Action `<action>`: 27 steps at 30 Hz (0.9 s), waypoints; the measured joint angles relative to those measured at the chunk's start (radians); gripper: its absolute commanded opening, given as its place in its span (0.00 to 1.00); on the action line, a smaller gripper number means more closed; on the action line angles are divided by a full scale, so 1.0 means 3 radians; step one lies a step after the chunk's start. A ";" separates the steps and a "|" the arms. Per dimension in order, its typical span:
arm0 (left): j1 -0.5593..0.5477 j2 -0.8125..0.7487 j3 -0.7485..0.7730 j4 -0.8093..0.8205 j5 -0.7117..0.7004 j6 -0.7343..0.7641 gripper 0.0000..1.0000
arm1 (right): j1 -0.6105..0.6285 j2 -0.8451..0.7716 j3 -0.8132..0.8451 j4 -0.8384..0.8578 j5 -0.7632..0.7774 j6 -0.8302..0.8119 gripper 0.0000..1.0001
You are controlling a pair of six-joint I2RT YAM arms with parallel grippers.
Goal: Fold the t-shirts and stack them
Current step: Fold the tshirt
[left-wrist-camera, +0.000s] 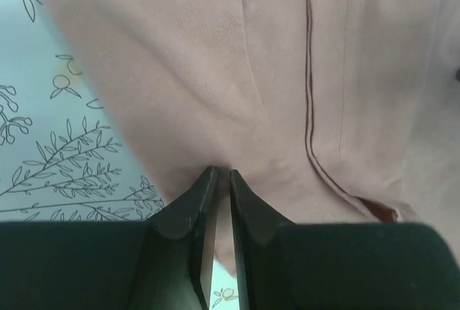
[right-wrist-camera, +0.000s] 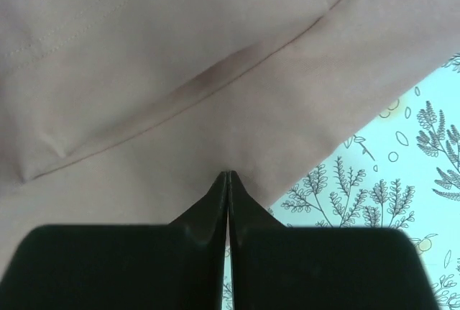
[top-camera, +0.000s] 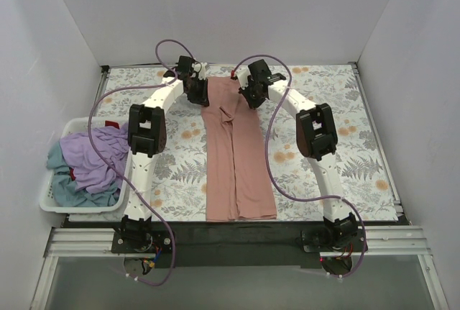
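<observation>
The salmon-pink t-shirt (top-camera: 236,155) lies as a long narrow strip down the middle of the table, its sides folded in. My left gripper (top-camera: 196,93) is shut on the shirt's far left edge; in the left wrist view the pink cloth (left-wrist-camera: 215,73) sits pinched between the narrow black jaws (left-wrist-camera: 222,175). My right gripper (top-camera: 251,94) is shut on the far right edge; its jaws (right-wrist-camera: 228,175) press together on the cloth (right-wrist-camera: 180,58). A lavender t-shirt (top-camera: 97,155) and a teal t-shirt (top-camera: 68,188) lie heaped in the basket.
A white plastic basket (top-camera: 50,202) stands at the table's left edge. The table carries a floral-print cover (top-camera: 338,123). White walls enclose the back and sides. Purple cables loop over both arms.
</observation>
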 measured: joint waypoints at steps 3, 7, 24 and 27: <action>-0.0017 0.0025 0.0071 -0.0066 -0.0094 -0.0001 0.10 | 0.0004 0.0011 0.0023 0.0022 0.0150 0.0061 0.01; -0.0061 0.0184 0.0338 -0.0107 -0.0164 0.0003 0.09 | 0.0006 0.0050 0.0051 0.0051 0.0340 0.0161 0.01; -0.0102 0.0598 0.0760 0.0731 -0.0221 0.0149 0.16 | -0.0154 0.0423 0.0529 0.0394 0.1012 0.0263 0.01; -0.0107 0.0607 0.0752 0.0829 -0.0226 0.0154 0.23 | -0.0182 0.0432 0.0528 0.0478 0.1049 0.0191 0.01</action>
